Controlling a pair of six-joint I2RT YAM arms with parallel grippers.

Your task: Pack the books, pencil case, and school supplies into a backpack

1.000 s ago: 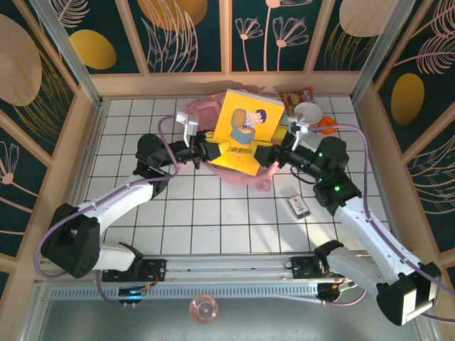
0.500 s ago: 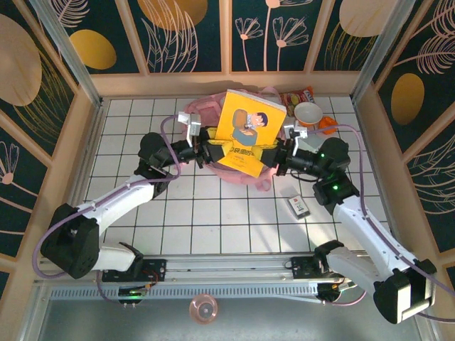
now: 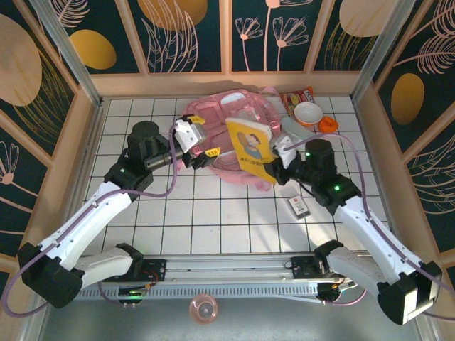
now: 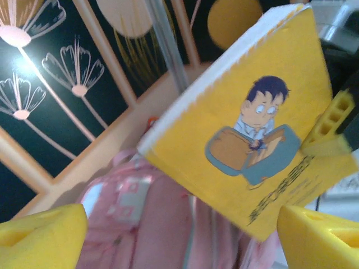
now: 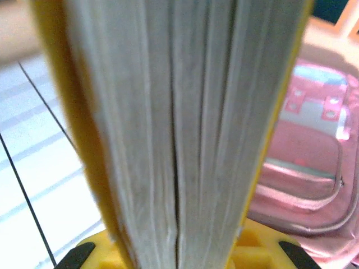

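The yellow book (image 3: pixel 252 148) with a cartoon cover stands tilted on edge over the right part of the pink backpack (image 3: pixel 217 117). My right gripper (image 3: pixel 276 167) is shut on its lower corner. In the right wrist view its page edges (image 5: pixel 179 129) rise straight up between my yellow fingers (image 5: pixel 261 253). My left gripper (image 3: pixel 204 148) stands open, left of the book and apart from it. The left wrist view has the cover (image 4: pixel 252 123) ahead, above the backpack (image 4: pixel 140 224). A small dark item with a white label (image 3: pixel 298 206) lies on the tiles. The pencil case is partly hidden.
A white bowl (image 3: pixel 307 112), a small orange object (image 3: pixel 327 124) and a red snack packet (image 3: pixel 297 96) sit at the back right, close behind my right arm. Wooden walls (image 3: pixel 85 142) close in the white tiled floor (image 3: pixel 213 213) on three sides.
My left gripper opened, let go of the book and drew back left. My right gripper shut on the book, which has tilted over and dropped.
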